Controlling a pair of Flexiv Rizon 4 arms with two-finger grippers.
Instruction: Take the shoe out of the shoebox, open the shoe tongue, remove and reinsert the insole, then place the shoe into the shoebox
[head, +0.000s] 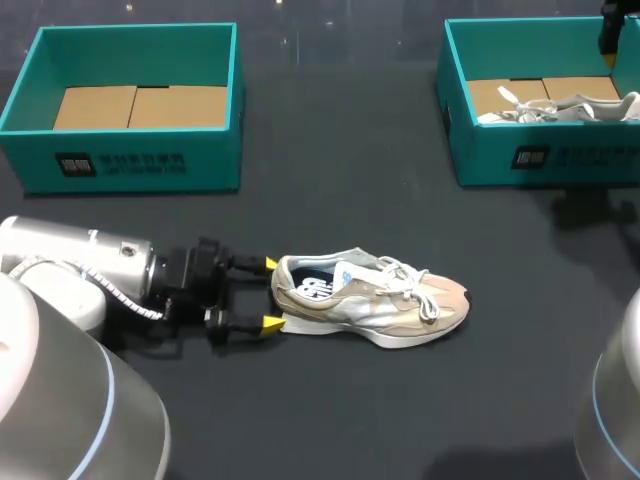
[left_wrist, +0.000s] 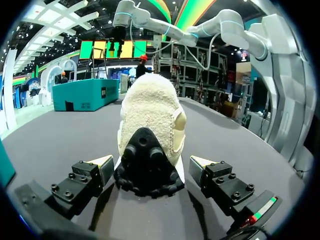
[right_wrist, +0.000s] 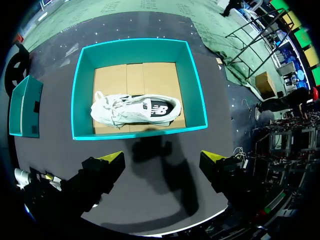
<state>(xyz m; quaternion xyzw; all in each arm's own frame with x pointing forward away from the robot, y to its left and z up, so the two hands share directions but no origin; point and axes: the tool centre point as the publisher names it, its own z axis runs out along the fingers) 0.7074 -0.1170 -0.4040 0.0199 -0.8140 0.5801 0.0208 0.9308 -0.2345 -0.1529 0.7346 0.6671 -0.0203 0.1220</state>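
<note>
You have the shoe (head: 372, 306) lying mid-table, your left gripper (head: 271, 294) just behind its heel, left shoebox (head: 150, 160) back left, right shoebox (head: 600, 160) back right, second shoe (head: 560, 107) inside it.

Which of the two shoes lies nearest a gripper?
The beige shoe on the table, its heel between the left gripper's open fingers; the white shoe lies in the teal box at the table's right.

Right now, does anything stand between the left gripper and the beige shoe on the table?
Nothing visible does. The left gripper is open at the heel of the beige shoe, one finger on each side.
</note>
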